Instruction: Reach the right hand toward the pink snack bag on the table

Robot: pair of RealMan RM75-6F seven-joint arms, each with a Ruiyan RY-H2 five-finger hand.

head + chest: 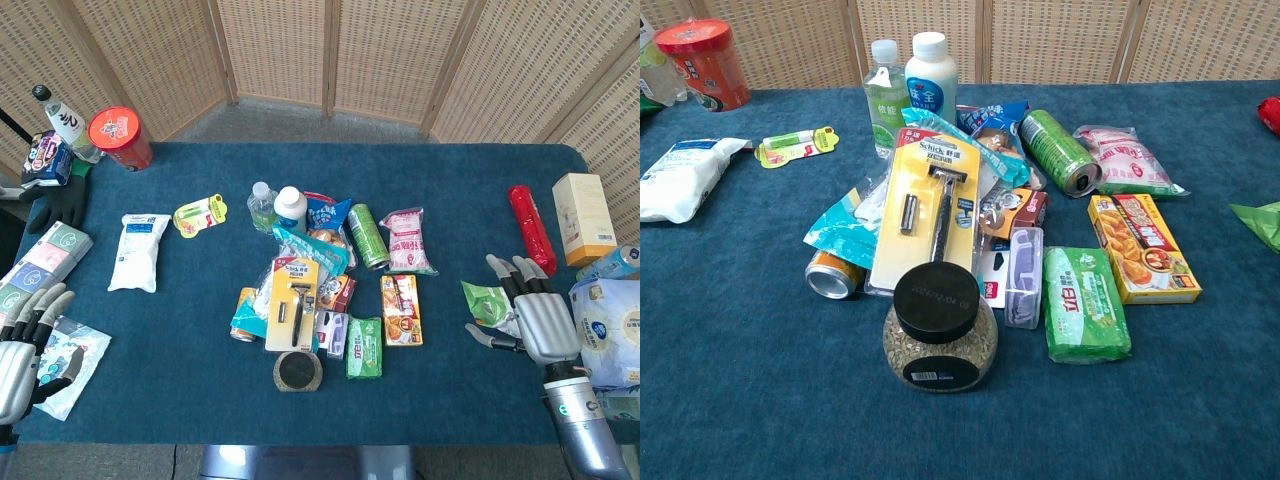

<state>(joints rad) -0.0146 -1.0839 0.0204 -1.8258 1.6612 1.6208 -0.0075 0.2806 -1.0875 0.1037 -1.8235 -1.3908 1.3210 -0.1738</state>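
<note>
The pink snack bag (pixel 408 241) lies flat on the blue table, right of a green can (pixel 367 236), at the right edge of a heap of goods; the chest view shows the pink snack bag (pixel 1130 160) at upper right. My right hand (pixel 530 312) hovers over the table's right side, fingers spread and pointing away, holding nothing, well to the right of and nearer than the bag. A green packet (pixel 486 302) lies just left of it. My left hand (pixel 25 345) sits at the near left edge, fingers apart, empty. Neither hand appears in the chest view.
The central heap holds a razor pack (pixel 291 304), a dark-lidded jar (pixel 299 371), an orange box (pixel 400 309) and bottles (pixel 276 208). A red tube (pixel 531 227), a beige box (pixel 583 218) and a white pack (pixel 608 330) crowd the right edge. White bag (pixel 138 251) lies left.
</note>
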